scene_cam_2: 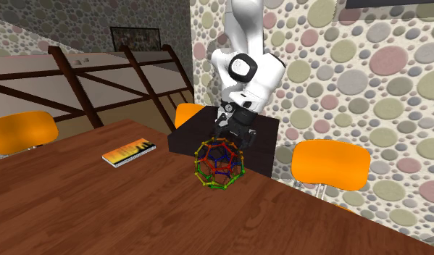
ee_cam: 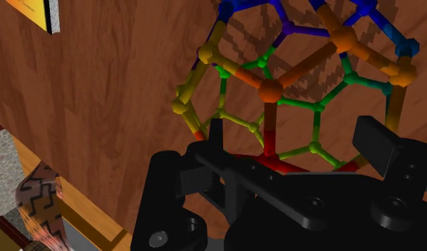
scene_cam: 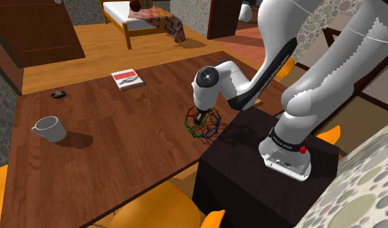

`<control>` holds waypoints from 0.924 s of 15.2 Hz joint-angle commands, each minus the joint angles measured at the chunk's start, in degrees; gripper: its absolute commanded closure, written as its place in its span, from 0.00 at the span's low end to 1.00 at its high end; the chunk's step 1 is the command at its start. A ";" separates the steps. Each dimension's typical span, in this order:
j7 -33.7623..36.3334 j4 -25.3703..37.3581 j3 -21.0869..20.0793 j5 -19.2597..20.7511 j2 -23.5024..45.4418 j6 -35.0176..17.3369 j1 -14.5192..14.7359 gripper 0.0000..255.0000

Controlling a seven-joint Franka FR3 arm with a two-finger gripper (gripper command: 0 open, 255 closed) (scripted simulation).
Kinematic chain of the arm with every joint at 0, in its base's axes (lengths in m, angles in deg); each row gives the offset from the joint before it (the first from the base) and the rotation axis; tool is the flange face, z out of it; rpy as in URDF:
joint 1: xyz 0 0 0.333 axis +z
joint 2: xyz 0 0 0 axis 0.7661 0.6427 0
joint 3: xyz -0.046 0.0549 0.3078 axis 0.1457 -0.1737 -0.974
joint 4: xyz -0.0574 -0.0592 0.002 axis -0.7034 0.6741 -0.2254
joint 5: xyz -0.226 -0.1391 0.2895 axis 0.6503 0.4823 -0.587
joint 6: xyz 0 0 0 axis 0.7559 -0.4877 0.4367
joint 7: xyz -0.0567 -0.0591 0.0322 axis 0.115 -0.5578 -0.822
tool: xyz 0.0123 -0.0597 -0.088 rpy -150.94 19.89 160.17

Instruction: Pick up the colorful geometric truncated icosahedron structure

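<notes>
The structure (scene_cam: 194, 129) sits on the wooden surface (scene_cam: 121, 155), at ten o'clock from the stand (scene_cam: 251, 168) in the shoulder view. The tool (ee_cam: 296, 135) hangs over it, fingers (ee_cam: 376, 139) spread apart with its near struts between them. A mug (scene_cam: 50, 128) lies at the structure's nine o'clock, and a book (scene_cam: 127, 79) at ten.

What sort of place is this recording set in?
Likely a house's dining area opening onto a bedroom: a wooden table with orange chairs, a bed beyond it, and pebble-patterned walls.
</notes>
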 commanded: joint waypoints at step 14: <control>-4.49 -0.76 0.32 -5.48 -3.31 -0.64 1.24 1.00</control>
